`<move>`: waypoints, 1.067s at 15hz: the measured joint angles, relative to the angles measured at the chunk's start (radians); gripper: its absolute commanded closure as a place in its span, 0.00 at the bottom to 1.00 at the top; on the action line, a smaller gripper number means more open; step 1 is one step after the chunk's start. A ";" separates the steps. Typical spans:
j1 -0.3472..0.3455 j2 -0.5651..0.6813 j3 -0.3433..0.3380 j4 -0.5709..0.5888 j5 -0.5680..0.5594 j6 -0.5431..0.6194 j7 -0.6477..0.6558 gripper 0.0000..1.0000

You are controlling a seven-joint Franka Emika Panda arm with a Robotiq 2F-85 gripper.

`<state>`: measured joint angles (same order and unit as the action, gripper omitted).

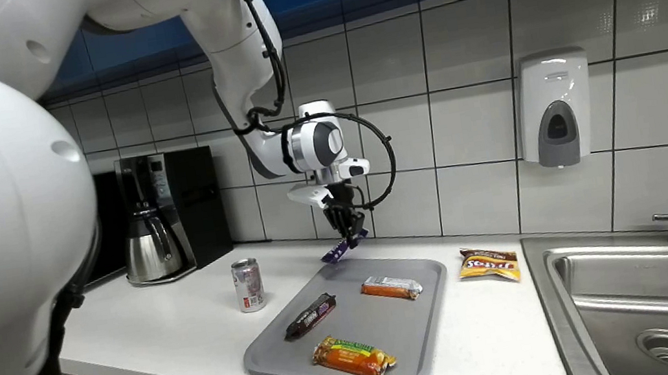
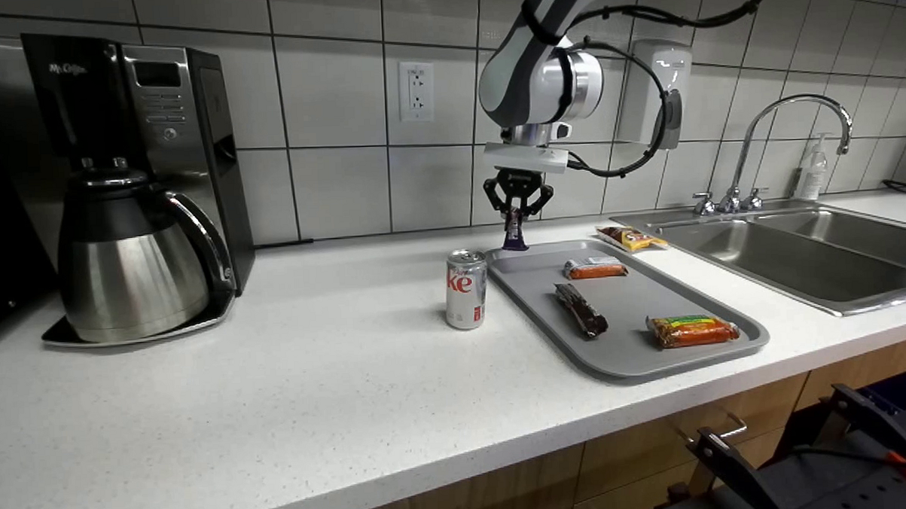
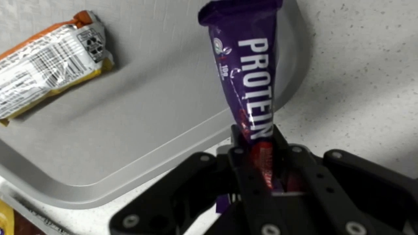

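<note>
Black claw pinches purple bar between fingers.

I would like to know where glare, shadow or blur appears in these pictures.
In the wrist view, highlights on the purple protein bar, a soft shadow across the tray, the gripper dark and slightly soft-edged; in an exterior view, reflections on the wall tiles; in an exterior view, a faint shadow beside the soda can.

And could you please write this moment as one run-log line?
pincer: closed on purple protein bar | gray tray: three wrapped snacks | beside tray: soda can, yellow snack bag
</note>
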<state>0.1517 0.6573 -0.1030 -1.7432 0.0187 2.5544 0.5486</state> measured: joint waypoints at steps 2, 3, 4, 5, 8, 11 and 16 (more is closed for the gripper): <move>0.001 -0.010 0.012 0.001 0.002 0.000 -0.001 0.95; 0.002 -0.014 0.019 0.002 0.004 0.000 -0.002 0.95; 0.003 -0.015 0.027 0.004 0.009 0.000 -0.005 0.95; 0.004 -0.016 0.034 0.008 0.016 0.000 -0.009 0.95; 0.008 -0.016 0.059 0.026 0.035 0.000 -0.020 0.95; 0.011 -0.016 0.084 0.042 0.050 0.000 -0.030 0.95; 0.012 -0.002 0.101 0.054 0.074 0.000 -0.066 0.95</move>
<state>0.1635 0.6551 -0.0020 -1.6890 0.0927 2.5541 0.4822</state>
